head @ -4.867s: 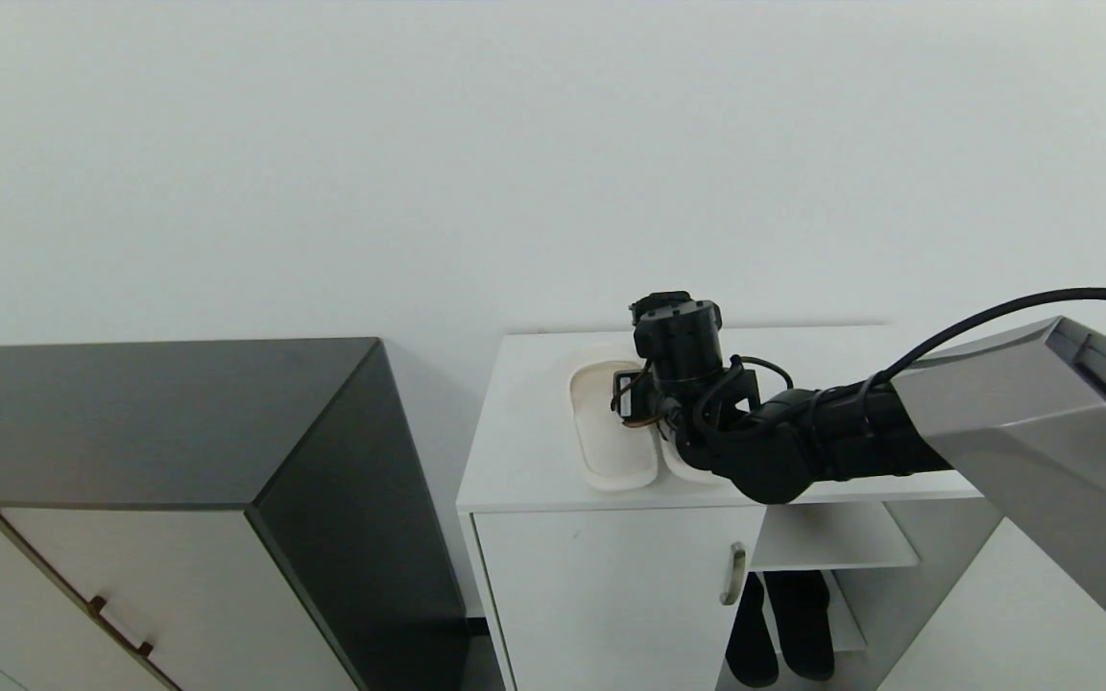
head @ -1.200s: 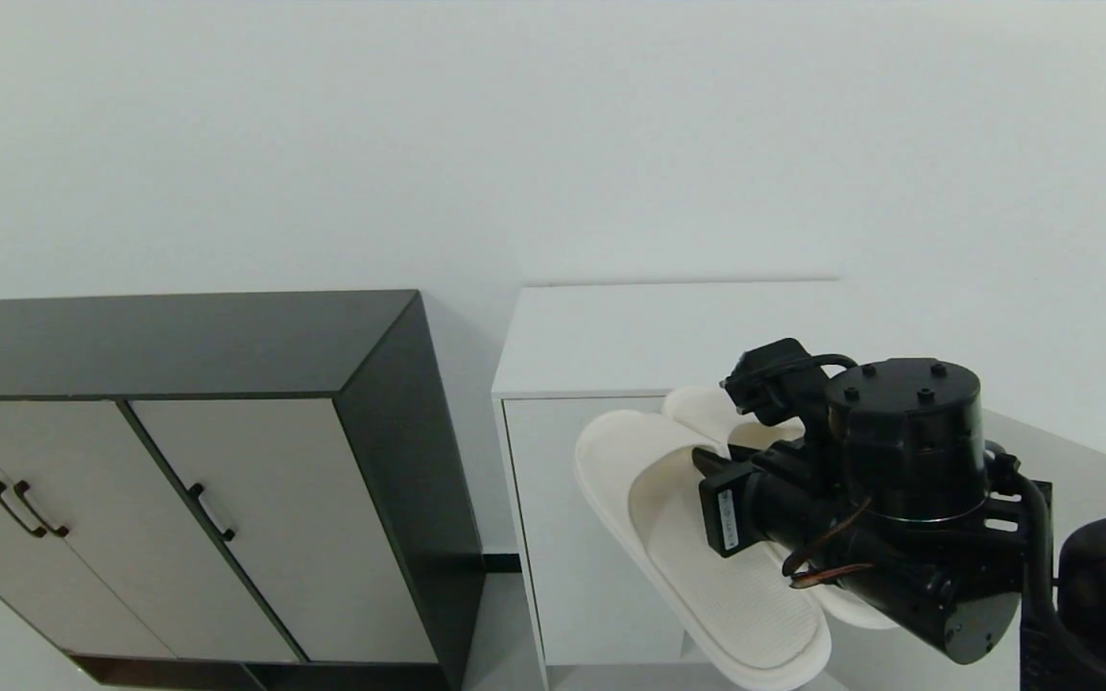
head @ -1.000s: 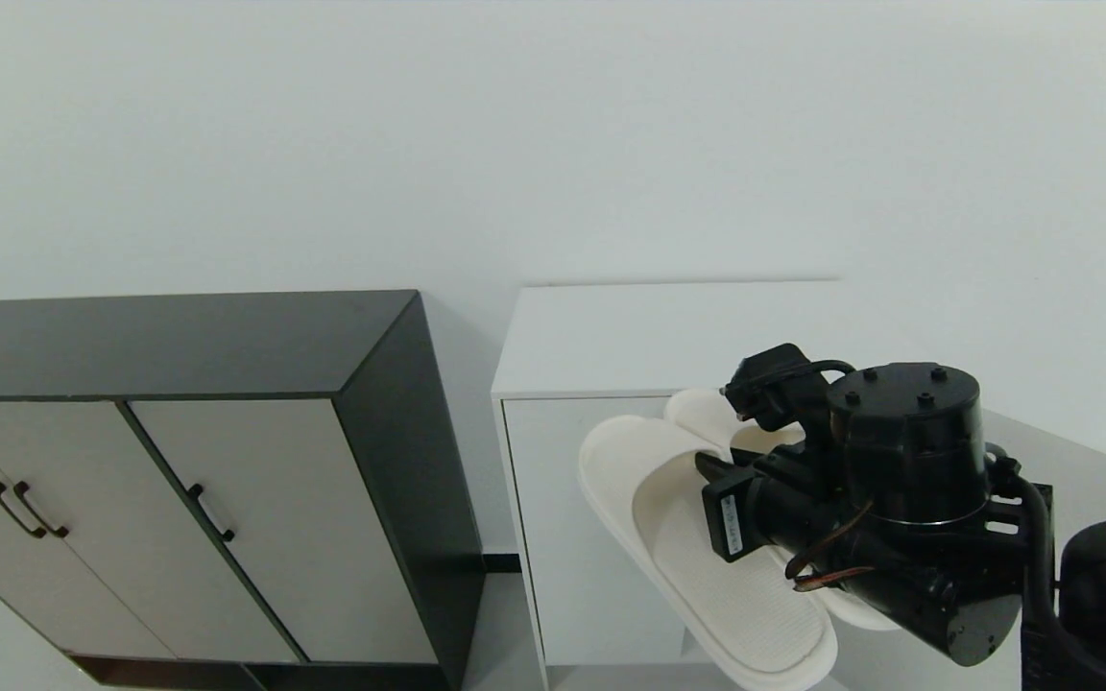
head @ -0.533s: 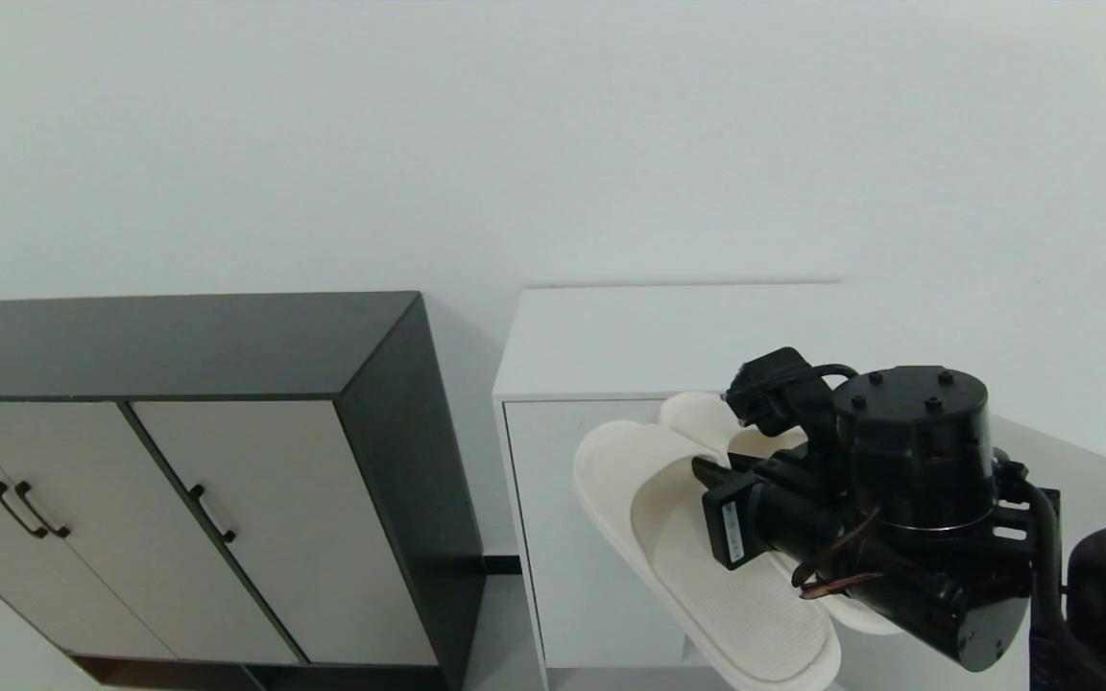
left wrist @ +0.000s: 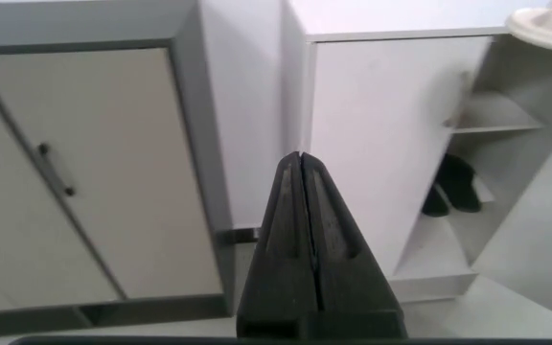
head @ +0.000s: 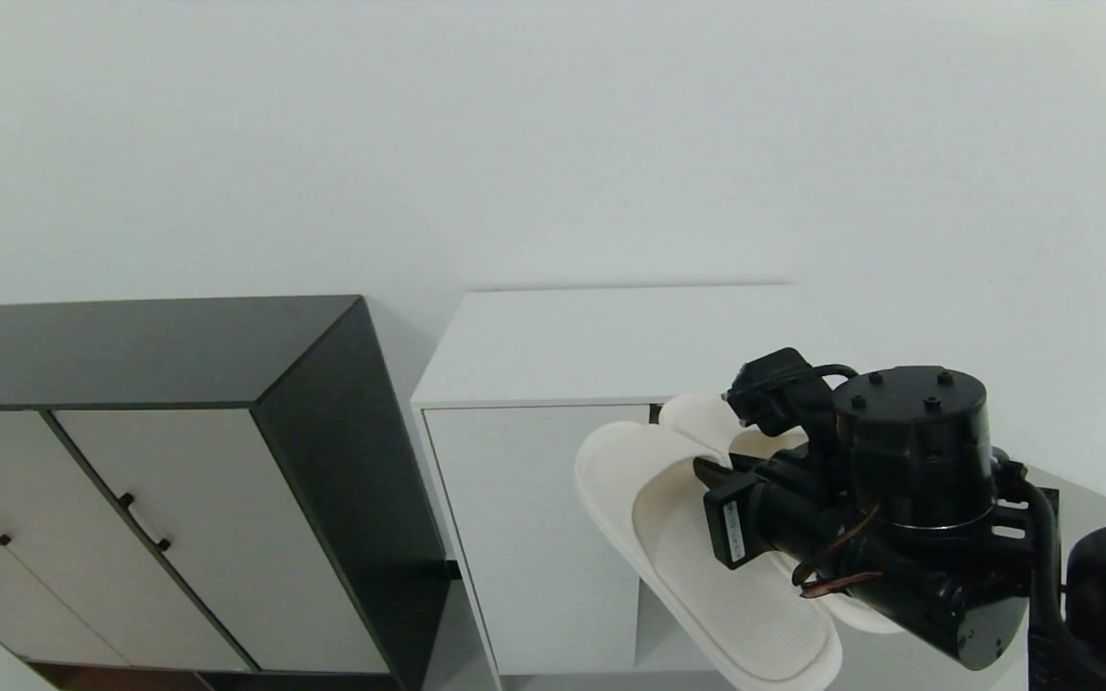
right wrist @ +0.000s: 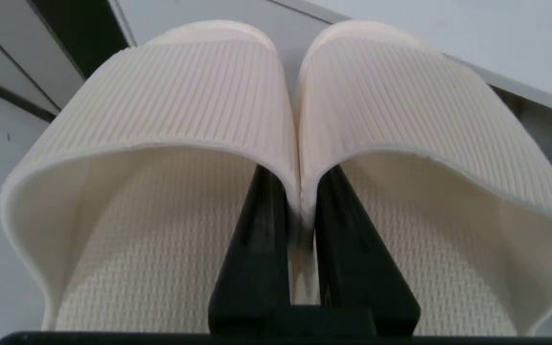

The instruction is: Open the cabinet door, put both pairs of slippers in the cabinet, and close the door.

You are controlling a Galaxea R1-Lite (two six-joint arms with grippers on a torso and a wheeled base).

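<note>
Head view: the right claw [head: 711, 480] holds the white slippers [head: 697, 566] aloft before the white cabinet [head: 534, 518], clear of the top where they lay seconds ago. The whole scene has slid sideways, so the robot is moving sideways, camera and load together.

Left wrist view: the left claw [left wrist: 301, 201], pinched shut and empty, faces the white door's left edge, with the open side off to the right, where black slippers [left wrist: 453, 192] sit on the bottom shelf.

Right wrist view: the right claw clamps both straps' inner edges. Shelving this pair and closing up likely remain.

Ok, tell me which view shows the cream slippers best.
The right wrist view: both cream slippers sit side by side, straps and ribbing clear, with the right end effector shut on their inner edges. The head view shows the pair partly behind the arm; the left wrist view catches a rim.
</note>
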